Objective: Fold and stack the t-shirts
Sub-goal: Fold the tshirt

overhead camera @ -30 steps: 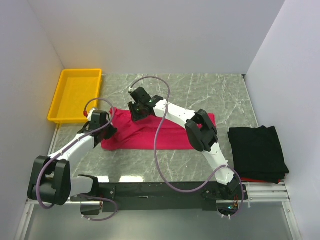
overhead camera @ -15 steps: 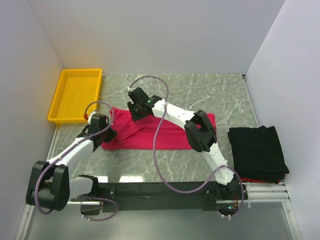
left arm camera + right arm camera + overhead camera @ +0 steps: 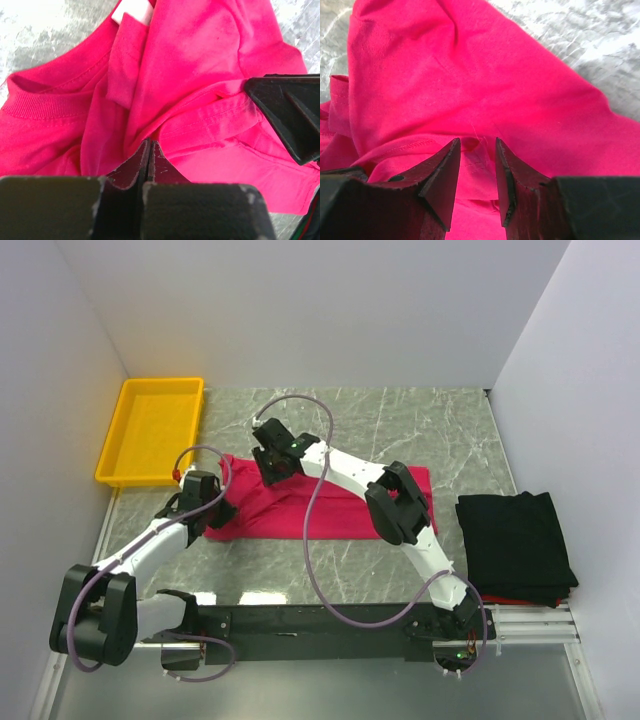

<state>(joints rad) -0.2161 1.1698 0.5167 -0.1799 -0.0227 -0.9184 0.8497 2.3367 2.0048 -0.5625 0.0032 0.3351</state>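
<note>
Mid-table, crimson-pink t-shirt (image 3: 350, 516) runs left-right, collar leftward; left gripper (image 3: 149, 143) and right gripper (image 3: 476, 143) are on it.

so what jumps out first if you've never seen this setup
First the crimson-pink t-shirt, bunched across the middle of the table, with both grippers on it: the left gripper shut at its left end, the right gripper on its far edge, jaws slightly apart around cloth. Then the black t-shirt folded flat at the right edge, and the yellow tray in the far left corner.
</note>
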